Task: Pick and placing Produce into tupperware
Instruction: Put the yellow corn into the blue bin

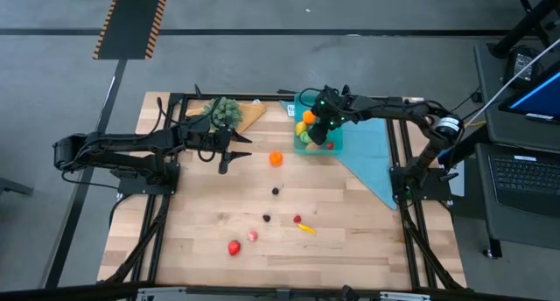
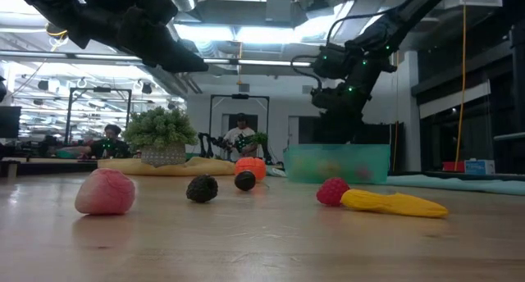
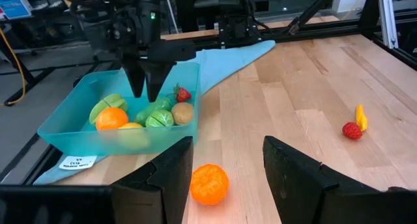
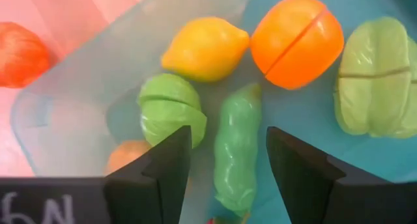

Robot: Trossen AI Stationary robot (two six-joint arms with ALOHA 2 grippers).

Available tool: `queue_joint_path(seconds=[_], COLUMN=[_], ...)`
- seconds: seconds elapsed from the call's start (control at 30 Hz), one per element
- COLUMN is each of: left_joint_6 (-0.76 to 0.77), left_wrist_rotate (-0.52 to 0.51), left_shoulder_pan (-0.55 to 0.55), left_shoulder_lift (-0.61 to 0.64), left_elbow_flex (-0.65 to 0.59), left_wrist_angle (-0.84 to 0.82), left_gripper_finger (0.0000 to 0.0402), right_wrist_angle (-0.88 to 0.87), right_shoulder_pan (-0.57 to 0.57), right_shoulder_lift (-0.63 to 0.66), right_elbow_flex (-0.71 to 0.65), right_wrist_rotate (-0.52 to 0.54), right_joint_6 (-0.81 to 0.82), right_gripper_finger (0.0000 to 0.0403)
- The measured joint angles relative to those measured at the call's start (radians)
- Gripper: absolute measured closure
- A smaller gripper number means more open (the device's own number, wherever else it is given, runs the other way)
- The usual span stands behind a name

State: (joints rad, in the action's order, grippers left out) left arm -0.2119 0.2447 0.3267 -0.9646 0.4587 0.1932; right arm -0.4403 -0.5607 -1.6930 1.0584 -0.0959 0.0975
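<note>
My right pincer (image 1: 317, 129) hangs directly above the tupperware (image 3: 65, 123), fingers parted and holding nothing; between them I look down on a long green pod (image 4: 236, 155) lying in the tupperware beside a lemon (image 4: 204, 48), a halved orange (image 4: 298, 40) and a green half-round (image 4: 172, 110). So this side is empty-handed and, by my judgement, free to rise clear of the tupperware.

My left pincer (image 3: 225, 178) sits well above the desk (image 1: 350, 240) in front of the tupperware, open wide and empty, with the loose orange (image 3: 209, 183) framed between its fingers. The orange lies just short of the tupperware's near wall.

That orange looks like the step in hand. To do it well I should move right and down, keep the fruit centred so neither finger nudges it first, since it is round and will likely roll, and close gently at its widest part. My right arm should lift away from the tupperware before I carry over.

The remaining Produce (image 1: 234, 247) lies scattered much farther from the tupperware.
</note>
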Motion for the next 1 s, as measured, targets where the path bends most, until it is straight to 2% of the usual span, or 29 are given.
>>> queue_joint_path(seconds=[0.17, 0.37, 0.47, 0.6, 0.77, 1.0], left_joint_6=[0.000, 0.000, 0.001, 0.020, 0.021, 0.022], left_wrist_rotate=[0.000, 0.000, -0.002, -0.001, 0.000, 0.000], left_shoulder_pan=[0.000, -0.001, -0.014, -0.039, -0.076, -0.143], left_shoulder_lift=[0.000, 0.006, 0.036, 0.114, 0.203, 0.238], left_elbow_flex=[0.000, 0.000, 0.000, 0.000, 0.000, 0.000], left_wrist_angle=[0.000, 0.010, 0.013, 0.008, -0.052, -0.090], left_gripper_finger=[0.0223, 0.0223, 0.0223, 0.0223, 0.0223, 0.0223], right_wrist_angle=[0.012, 0.053, 0.072, 0.089, 0.237, 0.610], right_shoulder_pan=[0.013, 0.060, 0.095, 0.158, 0.256, 0.408], right_shoulder_lift=[0.002, 0.044, 0.100, 0.201, 0.339, 0.492], right_elbow_flex=[0.000, -0.001, -0.001, -0.011, -0.131, -0.391], right_wrist_rotate=[-0.005, 0.004, 0.031, 0.119, 0.145, 0.146], right_joint_6=[0.050, -0.075, -0.091, -0.122, -0.132, -0.140], right_gripper_finger=[0.0203, 0.0203, 0.0203, 0.0203, 0.0203, 0.0203])
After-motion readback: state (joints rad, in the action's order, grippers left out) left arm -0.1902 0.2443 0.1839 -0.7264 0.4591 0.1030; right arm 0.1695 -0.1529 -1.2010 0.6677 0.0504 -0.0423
